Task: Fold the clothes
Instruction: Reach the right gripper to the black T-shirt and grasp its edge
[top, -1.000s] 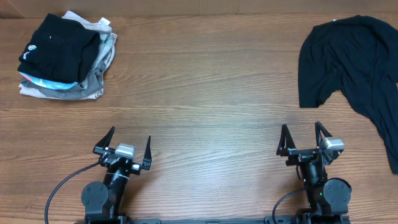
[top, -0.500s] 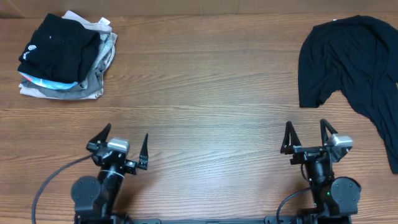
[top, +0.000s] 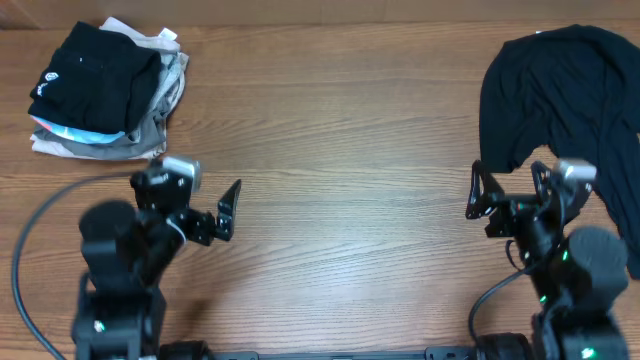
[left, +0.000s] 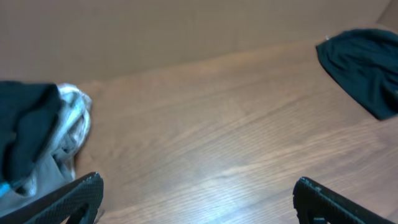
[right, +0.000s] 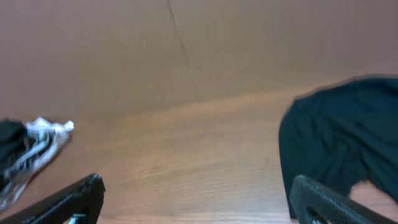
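From where I stand, the black shirt (top: 570, 95) at two o'clock runs off the right edge overhead. Both wrist views are blurred, and the folded pile (left: 37, 140) is cut off at nine o'clock there.

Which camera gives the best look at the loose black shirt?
The overhead view: the black shirt lies crumpled at the right, mostly in frame. The right wrist view shows a blurred part; the left wrist view only a far corner.

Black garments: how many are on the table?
2. A loose black shirt lies at the far right; a folded black garment with a white logo tops the pile at far left. The pile may hide more.
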